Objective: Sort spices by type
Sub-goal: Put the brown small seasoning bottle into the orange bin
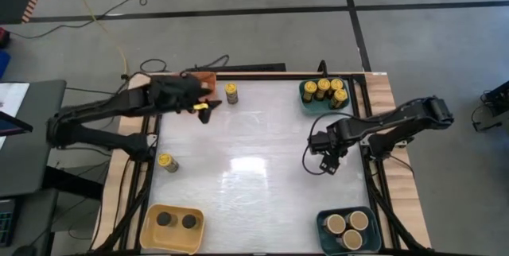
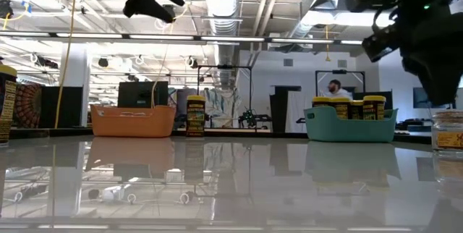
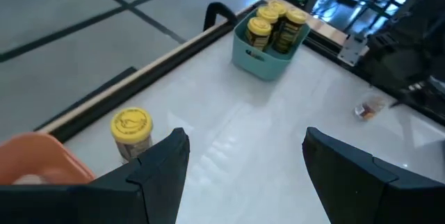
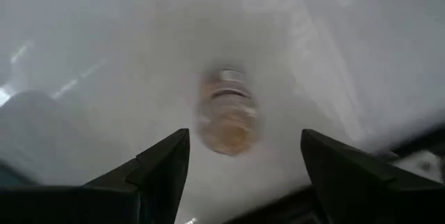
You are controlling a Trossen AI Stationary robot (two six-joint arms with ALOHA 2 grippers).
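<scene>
Below right fingers [image 4: 243, 175] | clear jar [image 4: 228, 113], tan contents, upright

Yellow-lidded jars [image 1: 324, 89], teal bin [image 1: 305, 97]

Table [image 1: 262, 200]: bins at four corners; one jar [image 1: 231, 93] beside far-left bin [image 1: 208, 75]; another jar [image 1: 167, 162] near left edge.

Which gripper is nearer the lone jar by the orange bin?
Left. The left gripper hovers just beside that jar; the right gripper is across the table.
</scene>
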